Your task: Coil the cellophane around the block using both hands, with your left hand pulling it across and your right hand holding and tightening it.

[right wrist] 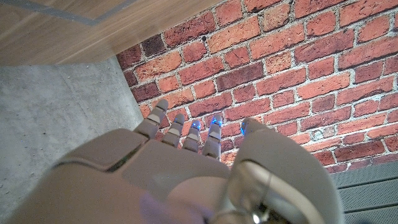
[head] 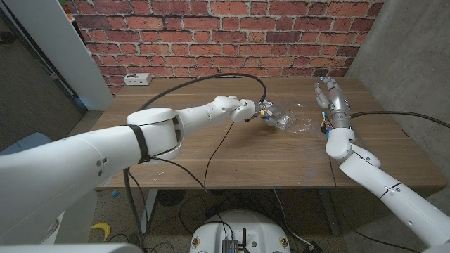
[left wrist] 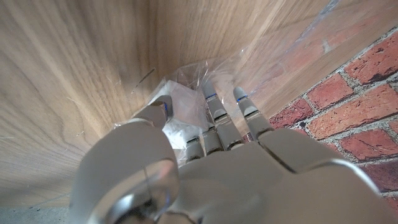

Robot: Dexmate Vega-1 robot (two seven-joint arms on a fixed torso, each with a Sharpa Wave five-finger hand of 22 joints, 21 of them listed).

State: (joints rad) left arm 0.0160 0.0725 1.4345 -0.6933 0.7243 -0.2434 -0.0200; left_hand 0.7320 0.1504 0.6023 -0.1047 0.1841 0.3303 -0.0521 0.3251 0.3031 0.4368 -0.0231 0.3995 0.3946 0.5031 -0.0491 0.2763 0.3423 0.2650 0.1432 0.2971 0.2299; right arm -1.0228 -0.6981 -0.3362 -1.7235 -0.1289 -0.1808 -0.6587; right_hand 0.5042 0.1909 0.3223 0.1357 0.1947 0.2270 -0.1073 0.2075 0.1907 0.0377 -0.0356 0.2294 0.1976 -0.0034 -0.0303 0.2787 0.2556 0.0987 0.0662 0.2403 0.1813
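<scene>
Near the table's middle lies a small white block (head: 276,118) (left wrist: 180,109), wrapped in clear crinkled cellophane (head: 299,126) (left wrist: 292,53). My left hand (head: 254,110) (left wrist: 205,155) reaches across from the left and grips the wrapped block, thumb on one side and fingers (left wrist: 216,112) on the other. A loose sheet of the cellophane trails off the block toward the right. My right hand (head: 329,95) (right wrist: 186,162) stands to the right of the block, lifted, its fingers straight and pointing at the brick wall. It holds nothing and is apart from the film.
A white power strip (head: 137,79) sits at the back left of the wooden table (head: 211,161). A black cable (head: 204,79) arcs over the table to my left wrist. The brick wall (head: 211,35) runs behind and a concrete wall (head: 408,56) stands at right.
</scene>
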